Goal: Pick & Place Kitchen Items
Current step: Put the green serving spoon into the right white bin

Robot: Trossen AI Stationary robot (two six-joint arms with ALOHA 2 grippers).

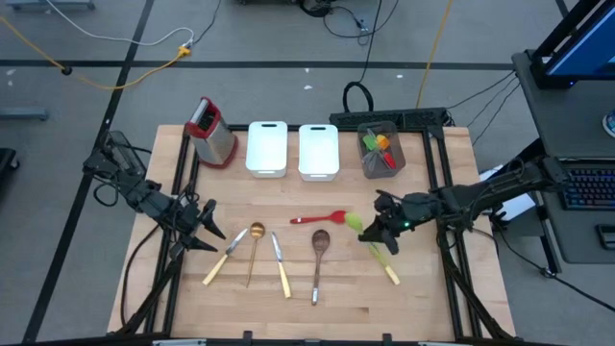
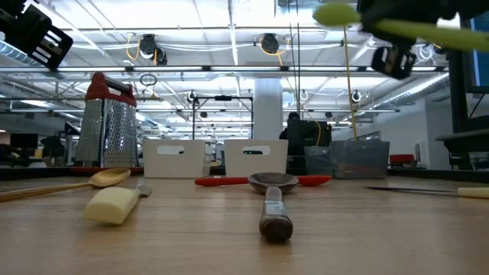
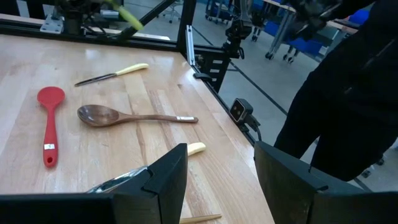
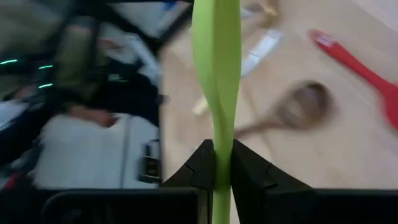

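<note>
Nearest the front edge of the pale wooden desk point(image 1: 317, 317) lie the loose utensils: a cream-handled knife point(image 1: 220, 259) at the left, a gold metal spoon point(image 1: 255, 247) just beside it, a second cream-handled knife point(image 1: 281, 264), then a dark wooden spoon point(image 1: 319, 258) with its bowl pointing away from the front. A third cream-handled knife point(image 1: 385, 262) lies at the right, under the right arm. Above that spot the right pincer point(image 1: 378, 230) is clamped narrow on a lime-green silicone spatula point(image 4: 216, 74), held clear of the desk with its blade toward the middle. The left pincer point(image 1: 207, 228) hangs at the desk's left side, just beside the first knife, its fingers point(image 3: 163, 182) partly open and holding nothing. A red silicone spoon point(image 1: 321, 218) lies crosswise just beyond the wooden spoon. Along the far edge stand a red-topped metal box grater point(image 1: 211, 133), two white rectangular trays point(image 1: 267, 148) side by side, and a grey bin point(image 1: 379, 154) with green, orange and red utensils in it.
</note>
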